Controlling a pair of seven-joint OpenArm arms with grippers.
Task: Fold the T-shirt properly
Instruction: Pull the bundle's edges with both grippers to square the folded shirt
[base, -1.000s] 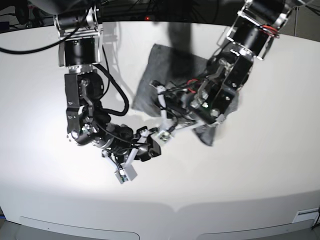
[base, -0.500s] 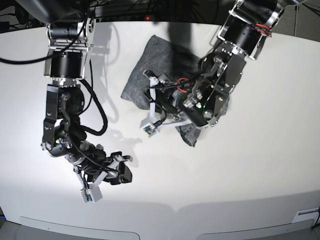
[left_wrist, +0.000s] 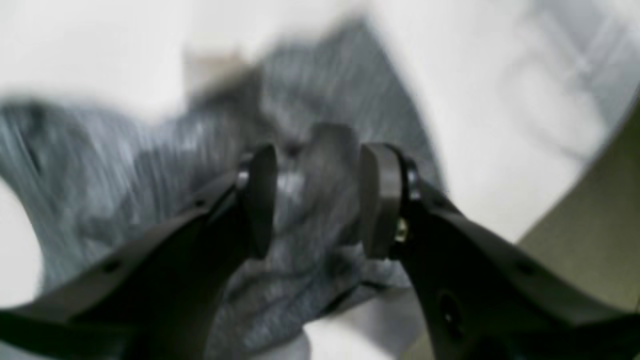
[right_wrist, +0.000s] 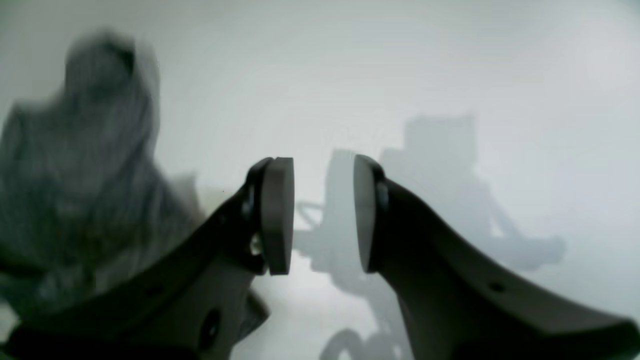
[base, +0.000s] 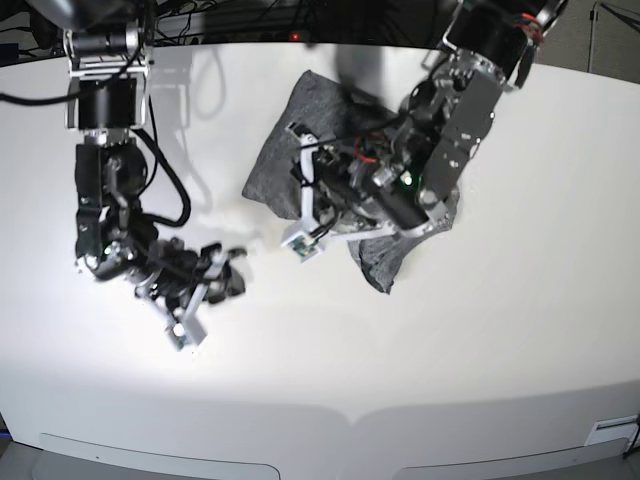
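The grey T-shirt (base: 290, 140) lies crumpled in a loose bundle on the far middle of the white table (base: 520, 300), with a flap (base: 378, 262) sticking out toward the front. My left gripper (base: 299, 200) hovers over the bundle's front-left edge. In the left wrist view it (left_wrist: 317, 200) is open, with wrinkled T-shirt fabric (left_wrist: 150, 175) beneath the gap and nothing pinched. My right gripper (base: 210, 292) is off to the left over bare table, apart from the shirt. It (right_wrist: 322, 215) is open and empty, with the T-shirt (right_wrist: 75, 175) blurred at the left.
The left arm's body (base: 450, 130) covers the shirt's right half. The right arm (base: 105, 180) stands along the table's left side. Cables and dark equipment run behind the table's far edge (base: 300, 38). Both wrist views are motion-blurred.
My right gripper has swung left and away from the shirt, out over bare table. The left arm has drawn back a little over the bundle. Both jaws kept the same gap.
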